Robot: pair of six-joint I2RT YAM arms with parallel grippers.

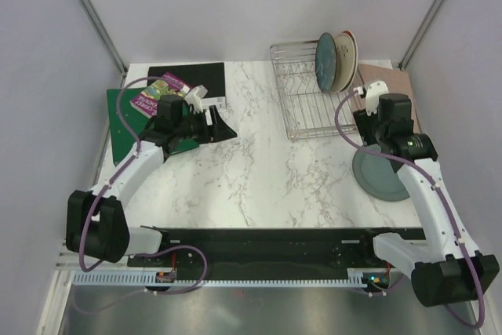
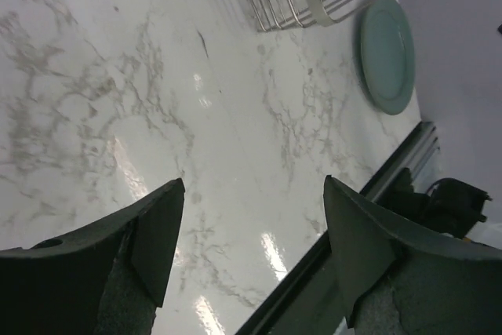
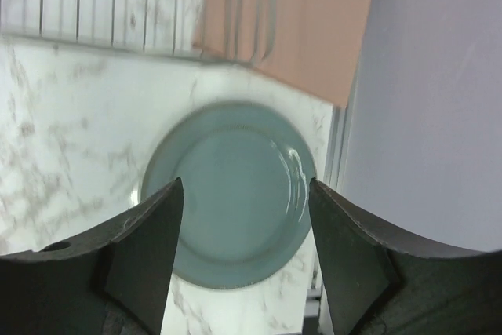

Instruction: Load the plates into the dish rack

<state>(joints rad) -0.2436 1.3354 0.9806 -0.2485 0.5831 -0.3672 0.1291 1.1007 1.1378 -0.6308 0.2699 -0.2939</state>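
The right gripper [image 3: 245, 194] hangs released, jaws spread wide, directly over the grey-green plate [image 1: 372, 180]. The plate lies flat on the table [image 1: 259, 162] near the right edge, just short of the dish rack [image 1: 302, 111]. A flat plate offers only its rim, so the sound move is probably to straddle one edge, clench there, then tip it upright. Farther back, other plates [image 1: 329, 62] stand in the rack's far corner, and a slot beside them looks free. The left gripper [image 2: 252, 186], also spread and holding nothing, sits well apart.
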